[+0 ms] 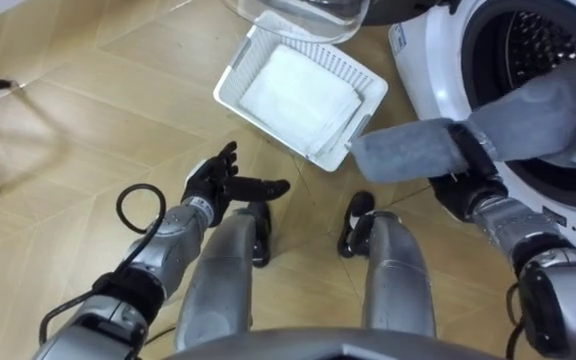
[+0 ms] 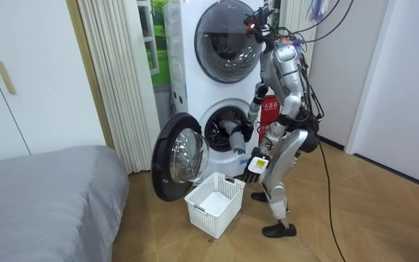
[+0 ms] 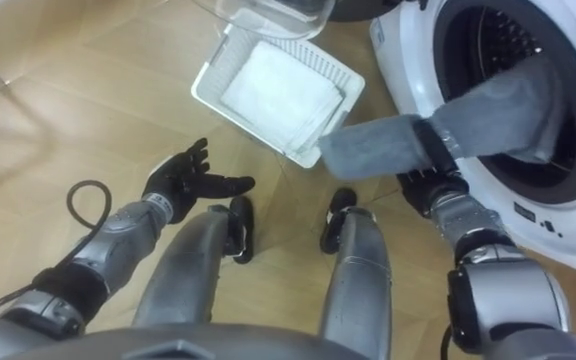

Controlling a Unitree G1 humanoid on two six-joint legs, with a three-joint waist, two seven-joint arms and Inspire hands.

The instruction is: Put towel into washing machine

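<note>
**Left eye view.** Washing machine (image 1: 433, 75) at right, drum opening uncovered. Grey towel (image 1: 408, 150) stretched from just outside the washing machine's opening into the drum: far end inside, near end jutting clear of the front panel. Right hand (image 1: 465, 192) directly below the opening and under the towel, dark fingers wrapped over the cloth and clasping it. White basket (image 1: 268, 128) on the wooden floor (image 1: 88, 110) just beside the washing machine, on its left, with a folded white cloth (image 1: 298, 85) inside. Edge of the glass door (image 1: 298, 15) beyond the basket. Left hand (image 1: 216, 182) well apart from the washing machine, past the basket's near corner, fingers loose and spread, holding nothing.

**Right eye view.** Same arrangement. Towel bridging the rim of the washing machine's opening, clasped at the middle by the right hand's curled fingers. Basket near the washing machine's lower front corner. Left hand farther from the washing machine than the basket, fingers slack, nothing in it.

**Room view.** Robot upright, close in front of the washing machine, with a second machine (image 2: 224, 33) stacked on top of it. Door swung wide toward the room view's left. Right arm reaching to the opening, towel seen as a grey roll in its mouth. Left hand low before the washing machine, to the right of the basket. Curtain (image 2: 115, 73) and bed (image 2: 42, 189) on the room view's left of the washing machine.
</note>
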